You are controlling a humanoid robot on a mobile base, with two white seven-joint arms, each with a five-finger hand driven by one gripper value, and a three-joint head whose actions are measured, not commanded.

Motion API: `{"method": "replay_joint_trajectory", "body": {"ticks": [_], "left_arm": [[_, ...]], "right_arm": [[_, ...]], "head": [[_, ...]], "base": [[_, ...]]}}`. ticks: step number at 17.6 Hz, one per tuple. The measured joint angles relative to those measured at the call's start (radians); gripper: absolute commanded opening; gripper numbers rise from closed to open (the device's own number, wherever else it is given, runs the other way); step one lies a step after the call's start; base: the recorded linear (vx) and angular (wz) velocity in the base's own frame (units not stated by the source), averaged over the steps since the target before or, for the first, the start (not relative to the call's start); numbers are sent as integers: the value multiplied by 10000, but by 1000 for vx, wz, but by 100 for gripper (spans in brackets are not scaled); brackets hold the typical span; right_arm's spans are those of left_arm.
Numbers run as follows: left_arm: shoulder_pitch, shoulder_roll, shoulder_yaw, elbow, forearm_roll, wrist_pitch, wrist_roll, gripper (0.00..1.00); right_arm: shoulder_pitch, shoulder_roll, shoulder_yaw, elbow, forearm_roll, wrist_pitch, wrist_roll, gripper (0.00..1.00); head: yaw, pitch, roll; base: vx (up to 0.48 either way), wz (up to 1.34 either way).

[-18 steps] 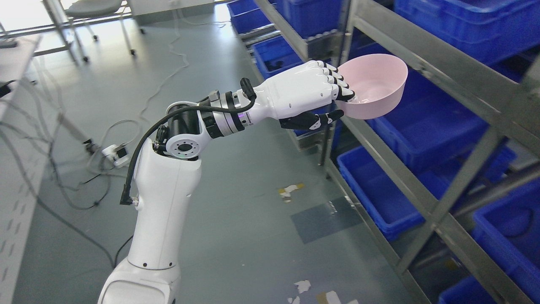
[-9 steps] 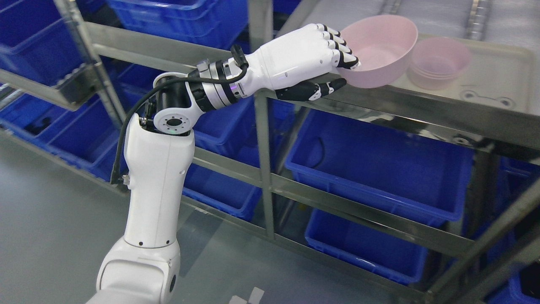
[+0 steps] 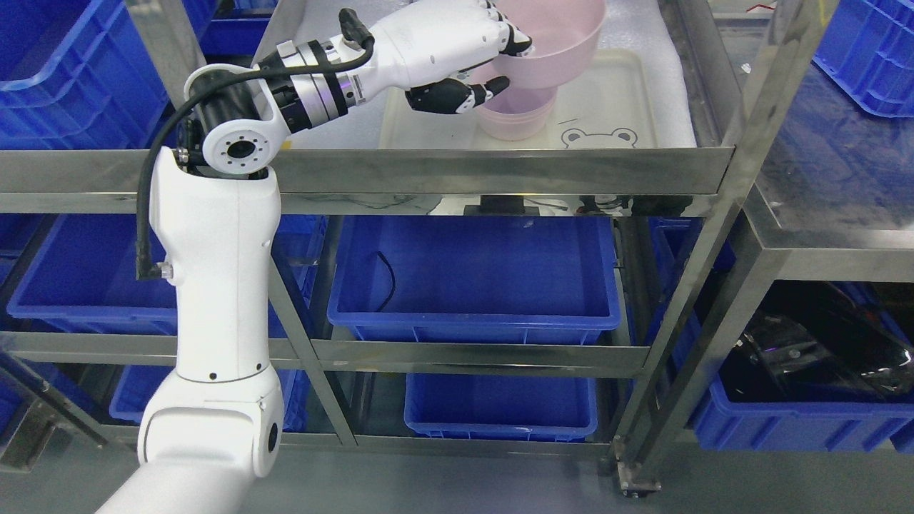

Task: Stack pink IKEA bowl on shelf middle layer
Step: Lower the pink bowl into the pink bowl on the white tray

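Nearest the camera, the white left arm [image 3: 218,300] rises from the lower left edge of the head view, in front of the steel shelf [image 3: 500,171]. Behind it, the lower shelf levels carry blue bins [image 3: 475,282], one above another. The forearm reaches over the front rail of the upper visible level. There the left hand [image 3: 457,53] is pinching the pink bowl [image 3: 553,43] at its near-left rim: the fingers [image 3: 507,28] hook over the rim into the bowl, and the dark thumb [image 3: 457,96] presses under its outer wall. The bowl lies just right of the hand, tilted, its base over the mouth of a pink bowl stack [image 3: 514,114]; whether they touch cannot be told. The stack stands on a cream tray [image 3: 607,121] with a bear face printed near its front edge.
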Motion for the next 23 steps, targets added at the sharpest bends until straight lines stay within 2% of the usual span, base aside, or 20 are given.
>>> {"method": "replay_joint_trajectory", "body": {"ticks": [6, 16, 23], "left_arm": [[-359, 268, 33, 887, -945, 56, 227, 3], [-1187, 268, -1355, 2298, -2070, -24, 506, 3], [-1321, 288, -1843, 2822, -2599, -26, 458, 4]], "right_arm": [[-2, 0, 0, 0, 1, 0, 0, 100], [0, 0, 0, 0, 0, 0, 0, 100], [0, 0, 0, 0, -1, 0, 0, 100]], "head": [[0, -1, 0], [0, -3, 0], [0, -3, 0]], "base": [[39, -27], [12, -15], [0, 0]]}}
